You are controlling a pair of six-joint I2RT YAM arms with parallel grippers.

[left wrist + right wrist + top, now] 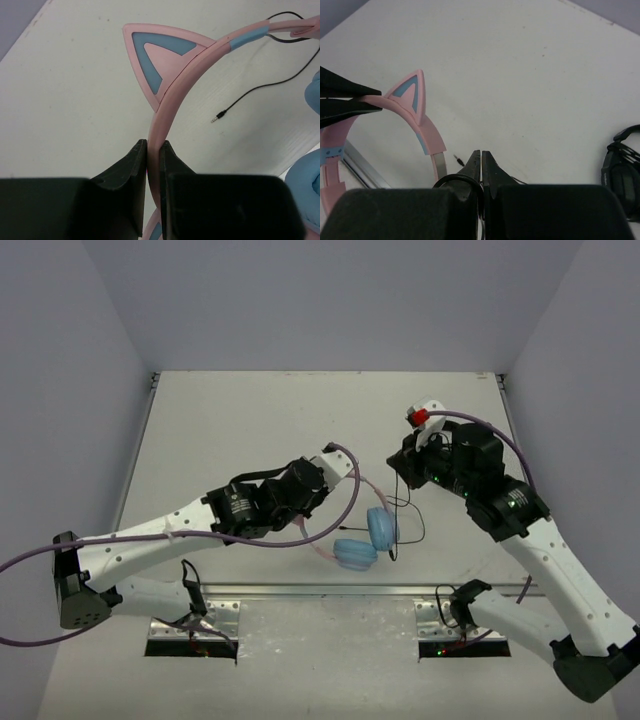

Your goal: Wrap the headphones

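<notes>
The headphones have a pink cat-ear headband [172, 95] and light blue earcups [356, 553], and hang from my left gripper above the table. My left gripper [154, 147] is shut on the headband just below a cat ear [160, 60], and shows in the top view [328, 502]. My right gripper [481, 157] is shut on the thin black cable [455, 181], which loops round its left finger. In the top view the right gripper [400, 468] holds the cable [396, 525] above the earcups. The jack plug [216, 119] lies loose on the table.
All-black headphones [622, 170] lie at the right of the right wrist view. A metal rail [330, 590] runs along the table's front edge. White walls enclose the table on three sides. Purple arm cables hang near the left arm.
</notes>
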